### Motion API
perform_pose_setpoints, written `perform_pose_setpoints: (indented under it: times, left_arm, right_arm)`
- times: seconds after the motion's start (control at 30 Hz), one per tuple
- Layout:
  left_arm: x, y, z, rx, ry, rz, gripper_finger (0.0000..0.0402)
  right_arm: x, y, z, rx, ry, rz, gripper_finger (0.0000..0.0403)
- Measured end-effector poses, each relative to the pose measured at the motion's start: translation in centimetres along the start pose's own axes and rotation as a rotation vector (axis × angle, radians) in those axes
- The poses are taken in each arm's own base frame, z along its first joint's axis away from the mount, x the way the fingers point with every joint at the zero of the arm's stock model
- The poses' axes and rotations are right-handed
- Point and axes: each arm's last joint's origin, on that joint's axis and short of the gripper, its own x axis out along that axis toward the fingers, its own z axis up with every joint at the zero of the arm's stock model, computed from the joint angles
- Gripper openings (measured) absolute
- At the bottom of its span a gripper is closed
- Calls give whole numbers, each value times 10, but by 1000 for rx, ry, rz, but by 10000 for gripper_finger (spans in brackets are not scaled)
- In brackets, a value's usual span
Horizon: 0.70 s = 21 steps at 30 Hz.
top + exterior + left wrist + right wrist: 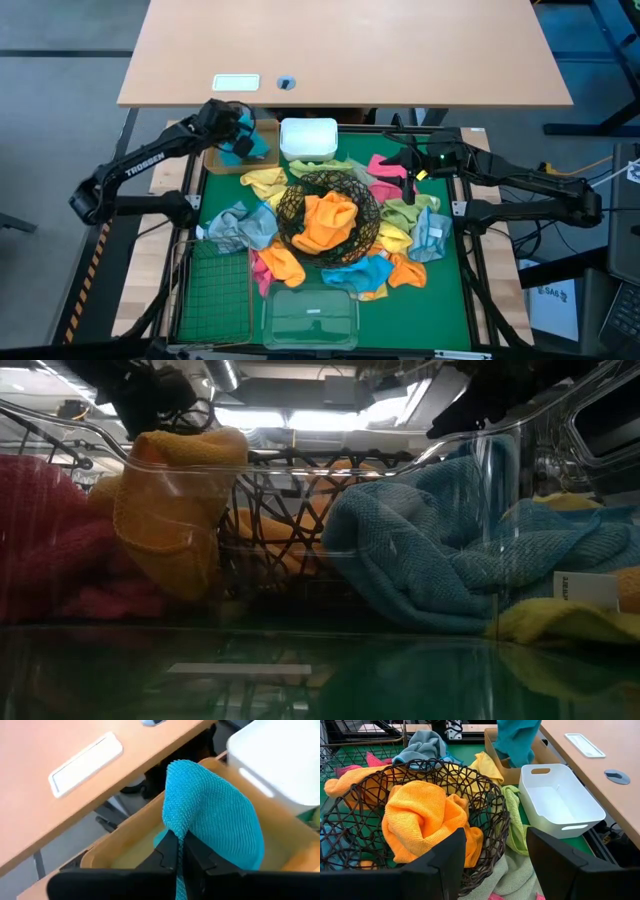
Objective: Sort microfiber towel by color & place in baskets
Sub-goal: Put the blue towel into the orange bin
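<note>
Hanging a teal towel straight over the tan tray, upper left of the frame, left hand pinching it. Black wire bowl at centre holds an orange towel; white tub looks empty. Right hand spread, upper right.

The teal towel hides most of the tan tray's floor, and the white tub is cut off (wrist view). Low down, the clear box blurs everything behind
</note>
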Motion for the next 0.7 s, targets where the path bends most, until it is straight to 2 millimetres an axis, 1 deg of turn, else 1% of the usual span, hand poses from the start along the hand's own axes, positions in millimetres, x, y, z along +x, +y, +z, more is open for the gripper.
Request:
perform_pose_setpoints:
  times: [0.17,0.27,0.37,0.5,0.6,0.7]
  left_arm:
    - [16,0,-12,-7,82,13,25]
    - [23,-1,-15,-52,125,20,49]
    - [27,1,-16,-108,140,30,78]
    - [25,1,-14,-125,141,32,113]
    - [18,4,-2,-127,124,31,128]
    - [8,7,9,-132,111,14,132]
  right_arm:
    - [0,0,0,0,0,0,207]
    - [0,0,0,0,0,3,207]
    - [0,0,0,0,-1,4,207]
    - [0,0,0,0,-1,8,207]
    - [0,0,0,0,-1,8,207]
    - [0,0,0,0,-1,8,207]
